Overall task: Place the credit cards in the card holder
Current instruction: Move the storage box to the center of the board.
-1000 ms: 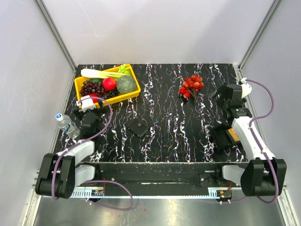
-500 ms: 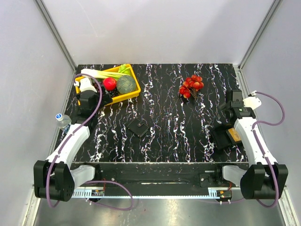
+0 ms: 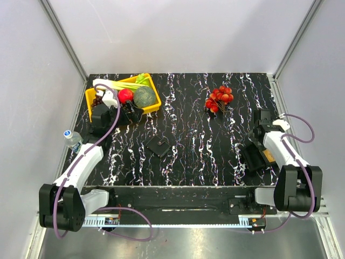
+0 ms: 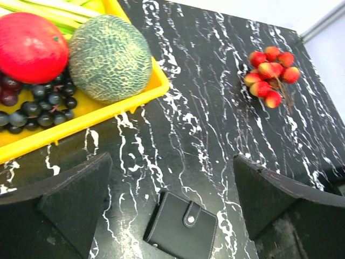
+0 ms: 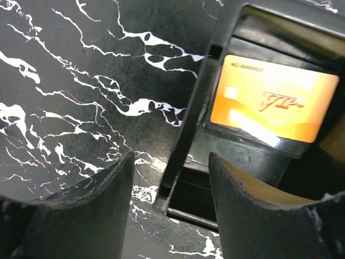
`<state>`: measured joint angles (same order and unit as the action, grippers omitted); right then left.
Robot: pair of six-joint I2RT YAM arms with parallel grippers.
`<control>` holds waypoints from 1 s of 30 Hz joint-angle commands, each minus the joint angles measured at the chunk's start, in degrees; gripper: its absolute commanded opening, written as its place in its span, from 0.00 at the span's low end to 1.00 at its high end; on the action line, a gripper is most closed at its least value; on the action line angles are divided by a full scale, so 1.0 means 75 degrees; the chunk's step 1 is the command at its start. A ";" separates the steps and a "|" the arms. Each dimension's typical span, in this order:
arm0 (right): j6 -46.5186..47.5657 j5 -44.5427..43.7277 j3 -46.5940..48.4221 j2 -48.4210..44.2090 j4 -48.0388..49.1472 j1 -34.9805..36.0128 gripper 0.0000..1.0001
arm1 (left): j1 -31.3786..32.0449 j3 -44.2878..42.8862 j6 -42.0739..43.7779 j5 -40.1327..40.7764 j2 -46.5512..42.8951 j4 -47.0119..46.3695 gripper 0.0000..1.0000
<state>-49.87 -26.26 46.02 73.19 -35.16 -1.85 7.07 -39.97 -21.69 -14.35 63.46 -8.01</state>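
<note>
The small black square folding wallet point(image 3: 159, 145) lies shut on the black white-veined marble table point(image 3: 188, 108), left of centre, turned corner-on to the table edges, snap tab facing up; the left gripper point(image 4: 172, 159) hangs by the near corner of the yellow plastic bin point(image 4: 108, 113) of fruit, apart from the wallet, fingers spread wide, nothing between them; over on the right, a gold rectangular card point(image 5: 272, 100) lies face up in the black open-topped tray point(image 5: 188, 124), its long axis running across the right wrist view and dipping slightly rightward; the right gripper point(image 5: 171, 162) hovers empty, fingers parted, one over the table, one over the tray
</note>
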 commanded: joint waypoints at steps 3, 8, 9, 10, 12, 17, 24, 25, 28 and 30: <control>0.0238 0.0817 -0.0066 0.0401 0.0937 -0.0023 0.57 | 0.0006 -0.0003 -0.0026 -0.1098 -0.0118 -0.0678 0.99; 0.0379 0.1297 -0.0229 0.0308 0.1475 -0.0012 0.50 | 0.0006 0.0126 0.0080 -0.1192 -0.0200 -0.0807 0.99; 0.0391 0.1438 -0.0276 0.0296 0.1604 -0.0012 0.47 | 0.0006 0.0149 0.0080 -0.1192 -0.0188 -0.0819 0.99; 0.0414 0.1625 -0.0265 0.0308 0.1745 -0.0012 0.45 | 0.0006 0.0137 0.0080 -0.1204 -0.0165 -0.0830 0.99; 0.0589 0.1941 -0.0265 0.0366 0.2003 0.0000 0.43 | 0.0006 0.0126 0.0080 -0.1262 -0.0106 -0.0854 0.99; 0.1093 0.2422 0.0062 0.0834 0.2308 0.0176 0.30 | 0.0006 0.0114 0.0056 -0.1344 -0.0036 -0.0901 0.99; 0.1118 0.2599 0.0684 0.1702 0.2426 0.0714 0.31 | 0.0111 0.0172 -0.0060 -0.0842 -0.0036 -0.0784 0.99; 0.1002 0.2599 0.0766 0.1761 0.2472 0.0773 0.31 | 0.0193 0.0149 -0.0061 -0.0690 -0.0024 -0.0667 0.99; 0.0534 0.2541 0.0906 0.1913 0.2613 0.0949 0.31 | 0.0486 0.0102 -0.0026 -0.0303 -0.0012 -0.0350 0.99; 0.0066 0.2366 0.0977 0.1995 0.2625 0.1147 0.32 | 0.0673 0.0032 -0.0060 -0.0174 0.0022 -0.0175 0.99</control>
<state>-42.83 -9.39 50.92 86.70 -17.54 4.34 9.34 -38.85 -21.69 -19.75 63.46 -10.28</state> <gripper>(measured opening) 0.318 0.988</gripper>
